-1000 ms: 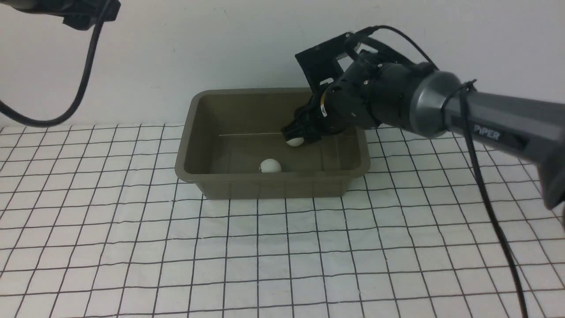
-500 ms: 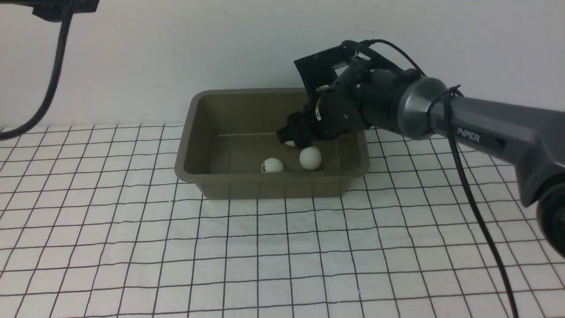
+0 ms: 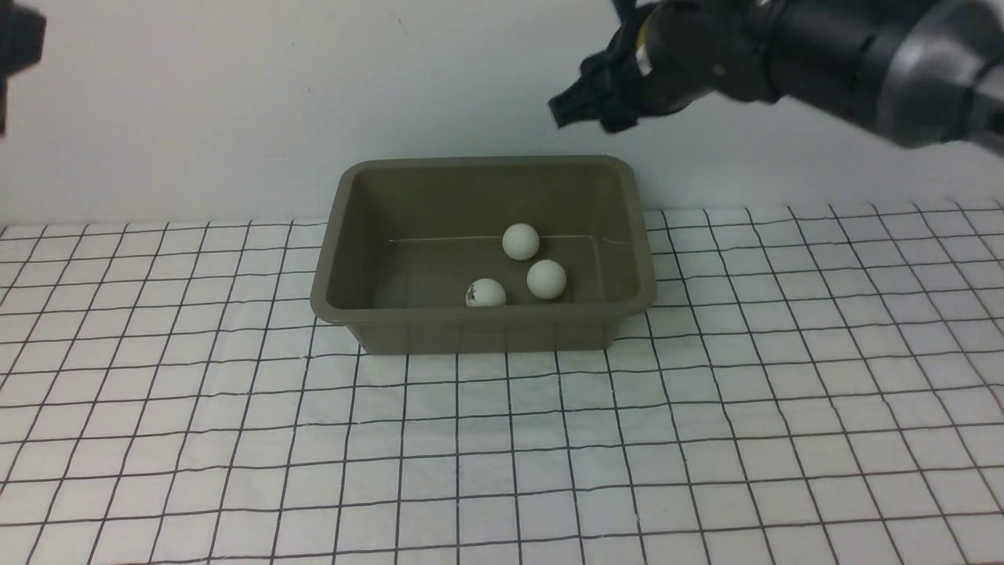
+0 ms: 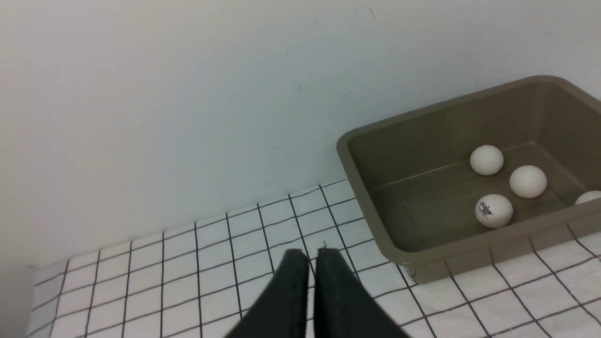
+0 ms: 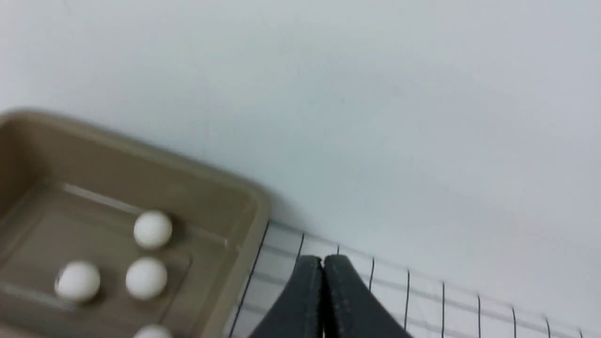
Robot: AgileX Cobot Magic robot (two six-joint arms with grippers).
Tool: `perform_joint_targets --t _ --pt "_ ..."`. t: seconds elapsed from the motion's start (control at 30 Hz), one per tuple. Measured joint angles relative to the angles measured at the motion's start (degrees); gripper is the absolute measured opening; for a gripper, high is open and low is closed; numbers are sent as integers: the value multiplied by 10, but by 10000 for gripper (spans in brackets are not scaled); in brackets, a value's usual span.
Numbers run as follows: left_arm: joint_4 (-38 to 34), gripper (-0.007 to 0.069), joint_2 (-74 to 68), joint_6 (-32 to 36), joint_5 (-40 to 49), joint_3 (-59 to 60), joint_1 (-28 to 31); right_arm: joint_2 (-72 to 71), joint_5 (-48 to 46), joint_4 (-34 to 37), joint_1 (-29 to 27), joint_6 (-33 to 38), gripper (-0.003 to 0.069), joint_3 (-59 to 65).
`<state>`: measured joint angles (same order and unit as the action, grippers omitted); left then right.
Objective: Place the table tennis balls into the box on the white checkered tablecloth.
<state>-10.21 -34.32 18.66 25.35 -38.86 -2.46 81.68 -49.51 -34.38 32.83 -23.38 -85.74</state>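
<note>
- Left fingers (image 4: 292, 281), dark and flat, are pressed together with only a hairline slit between them and grip nothing. They hang above the white checkered tablecloth (image 4: 211, 263), out to the left of the box and apart from it.
- Right fingers (image 5: 307, 291) are also closed tip to tip and empty. They are held high over the cloth, near the box's far right corner.
- From the front, the right arm (image 3: 823, 39) reaches in from the upper right, well above the box rim. Only a dark scrap of the left arm (image 3: 20, 39) shows at the upper left edge.
- An olive-grey, open-topped box (image 3: 329, 302) stands on the tablecloth, close to the plain white wall (image 3: 314, 94).
- Table tennis balls (image 3: 521, 241) lie loose on the box floor, right of centre, with none touching another.
- One ball lies toward the far wall, and a second ball (image 3: 547, 278) lies nearer the front.
- Beside that one, a little way in from the near wall, is a ball with a dark printed logo (image 3: 485, 293).
- A fourth ball (image 4: 590, 197) shows only in the wrist views. It is cut by the frame edge and lies inside the box near its right end.
</note>
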Motion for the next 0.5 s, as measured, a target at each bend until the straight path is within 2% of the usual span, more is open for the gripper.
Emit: perform_joint_targets --t 0.33,0.5 --pt "-1 -4 71 -11 -45 83 0 -223 119 -10 0 -67 -15 281" --pt "-26 -4 108 -14 -82 142 0 -321 153 -29 0 -93 -16 419"
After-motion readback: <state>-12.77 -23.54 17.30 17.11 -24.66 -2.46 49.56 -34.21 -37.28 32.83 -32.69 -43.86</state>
